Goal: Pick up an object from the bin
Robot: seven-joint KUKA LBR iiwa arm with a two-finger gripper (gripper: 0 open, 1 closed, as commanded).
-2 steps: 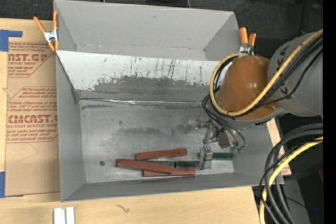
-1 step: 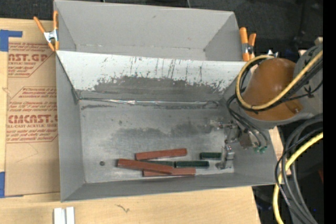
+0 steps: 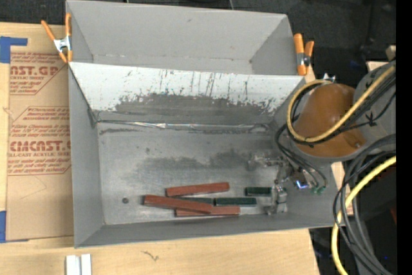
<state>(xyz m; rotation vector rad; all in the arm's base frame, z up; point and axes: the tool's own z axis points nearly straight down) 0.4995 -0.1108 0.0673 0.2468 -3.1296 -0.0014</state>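
Against the near wall of the grey bin (image 3: 87,190) lies a small cluster of thin sticks, all running lengthwise along that wall and bunched toward its right half. Closest to the wall is a red-brown stick (image 3: 207,211). Touching it on the far side is a long red-brown stick (image 3: 174,203), slightly tilted, whose left end reaches furthest left yet stops well short of the left wall. A longer dark green stick (image 3: 226,201) lies against its right end. Just beyond are a third red-brown stick (image 3: 197,189) and, to its right, a short dark green stick (image 3: 257,191). The gripper (image 3: 280,198) sits low in the near right corner, just beside the right ends of both green sticks and close to the near and right walls, with little room on those two sides. Whether it touches either stick, and whether its fingers are apart or together, cannot be told. Beyond the cluster, scuffed bare floor spreads across the middle and left of the bin up to the streaked far wall. The arm's orange cover (image 3: 322,119) and looped cables (image 3: 360,203) overhang the right rim.
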